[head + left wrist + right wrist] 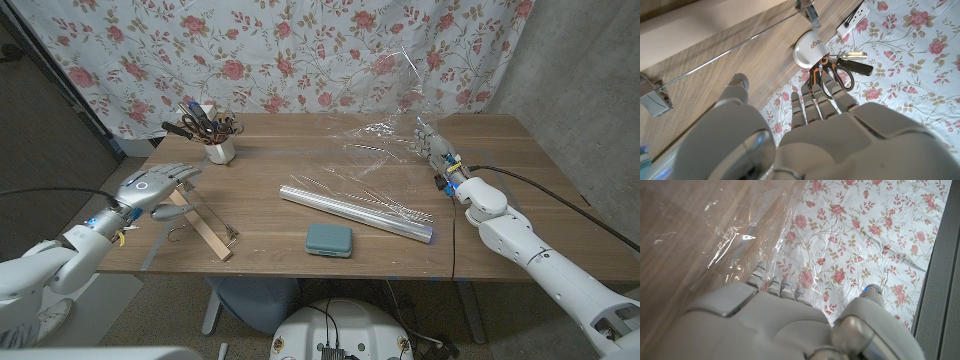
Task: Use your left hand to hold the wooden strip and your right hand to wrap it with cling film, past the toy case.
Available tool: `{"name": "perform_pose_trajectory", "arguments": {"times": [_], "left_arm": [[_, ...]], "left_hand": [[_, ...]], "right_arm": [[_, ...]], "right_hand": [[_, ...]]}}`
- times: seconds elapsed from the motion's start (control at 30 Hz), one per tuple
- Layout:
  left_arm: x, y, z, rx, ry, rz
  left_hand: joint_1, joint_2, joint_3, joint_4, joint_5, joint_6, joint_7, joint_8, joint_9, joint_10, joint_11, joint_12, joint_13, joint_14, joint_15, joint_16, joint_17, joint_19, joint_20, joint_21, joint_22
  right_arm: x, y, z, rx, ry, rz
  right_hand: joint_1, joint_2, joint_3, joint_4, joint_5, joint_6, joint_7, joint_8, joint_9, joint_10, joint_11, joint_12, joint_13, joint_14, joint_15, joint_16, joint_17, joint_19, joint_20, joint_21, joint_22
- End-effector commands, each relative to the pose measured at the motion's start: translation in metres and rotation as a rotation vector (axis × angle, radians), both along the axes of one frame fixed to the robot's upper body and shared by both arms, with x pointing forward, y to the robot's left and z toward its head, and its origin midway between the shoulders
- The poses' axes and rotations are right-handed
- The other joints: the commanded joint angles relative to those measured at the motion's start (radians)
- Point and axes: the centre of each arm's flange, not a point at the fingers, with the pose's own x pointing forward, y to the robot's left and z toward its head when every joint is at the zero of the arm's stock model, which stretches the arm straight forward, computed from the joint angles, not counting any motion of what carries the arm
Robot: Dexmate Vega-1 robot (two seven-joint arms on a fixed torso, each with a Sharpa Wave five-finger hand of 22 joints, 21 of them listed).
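Nearest you lies the teal toy case, beside the cling film roll. Your right hand is open beside the raised film; your left hand hovers released over the wooden strip, near left.

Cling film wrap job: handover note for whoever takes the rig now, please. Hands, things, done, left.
Left hand: over the upper end of the light wooden strip at the table's left; its hold is not clearly visible.
Right hand: raised at the right, open beside the free edge of the clear cling film sheet.
Cling film roll: lying mid-table, sheet drawn out toward the right hand.
Teal toy case: in front of the roll, near the table's front edge.
Done: film pulled out from the roll.
Left: carry film past the toy case to the strip and wrap it.
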Motion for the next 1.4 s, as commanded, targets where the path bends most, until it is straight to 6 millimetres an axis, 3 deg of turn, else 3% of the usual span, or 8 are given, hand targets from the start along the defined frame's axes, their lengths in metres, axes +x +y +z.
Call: {"name": "perform_pose_trajectory", "arguments": {"times": [0.03,0.37,0.8,1.23,1.4], "left_arm": [[-0.001,0.007,0.006,0.055,0.026,0.03],[-0.002,0.013,0.01,0.079,0.036,0.047],[-0.001,0.018,0.012,0.115,0.045,0.03],[0.009,0.025,0.008,0.131,0.082,0.067],[0.012,0.024,0.005,0.151,0.098,0.083]], "left_hand": [[0.011,-0.002,0.004,-0.003,0.005,-0.009,0.003,0.001,0.004,0.0,0.002,-0.005,0.004,-0.002,0.003,-0.002,0.005,-0.003,0.005,-0.001,0.002],[0.046,0.005,0.018,-0.008,0.009,0.033,0.005,0.031,0.012,0.041,-0.003,0.011,0.01,0.043,-0.008,0.01,0.004,0.027,0.003,0.007,0.001],[0.075,-0.014,0.02,-0.014,0.01,0.036,-0.007,0.041,0.017,0.047,-0.016,0.012,0.014,0.045,-0.016,0.004,0.002,0.032,-0.006,0.005,0.0],[0.083,-0.027,0.018,-0.008,0.014,0.02,-0.005,0.043,0.021,0.03,-0.013,0.005,0.017,0.045,-0.014,0.001,0.003,0.045,-0.008,0.007,0.0],[0.083,-0.024,0.018,0.0,0.017,0.02,-0.004,0.049,0.023,0.022,-0.023,0.002,0.019,0.06,-0.021,0.006,0.007,0.05,-0.007,0.007,0.0]], "right_arm": [[0.002,0.0,-0.001,-0.001,0.007,-0.008],[0.002,0.003,-0.002,0.0,0.009,-0.008],[0.0,0.003,-0.003,-0.008,0.014,-0.018],[-0.001,0.001,-0.002,-0.002,0.014,-0.026],[0.0,0.0,-0.003,-0.001,0.016,-0.028]], "right_hand": [[0.0,0.007,-0.002,-0.009,0.002,-0.019,0.003,0.001,0.0,0.001,0.0,0.005,0.0,-0.007,-0.003,0.004,0.001,0.002,0.0,0.003,0.003],[0.0,0.008,-0.002,-0.009,0.002,-0.019,0.003,0.001,0.0,-0.001,0.0,0.004,0.0,-0.008,-0.002,0.004,0.001,0.0,0.0,0.003,0.003],[0.0,0.008,-0.003,-0.009,0.002,-0.019,0.003,0.001,0.0,0.0,-0.001,0.005,0.0,-0.009,-0.002,0.004,0.001,0.0,0.0,0.002,0.003],[0.0,0.008,-0.003,-0.009,0.002,-0.02,0.002,0.001,0.0,0.0,-0.001,0.005,0.0,-0.009,-0.002,0.004,0.001,-0.001,0.0,0.002,0.003],[-0.001,0.007,-0.004,-0.009,0.002,-0.02,0.002,0.001,0.0,-0.001,-0.001,0.005,0.0,-0.01,-0.003,0.003,0.001,-0.001,0.001,0.002,0.003]]}}
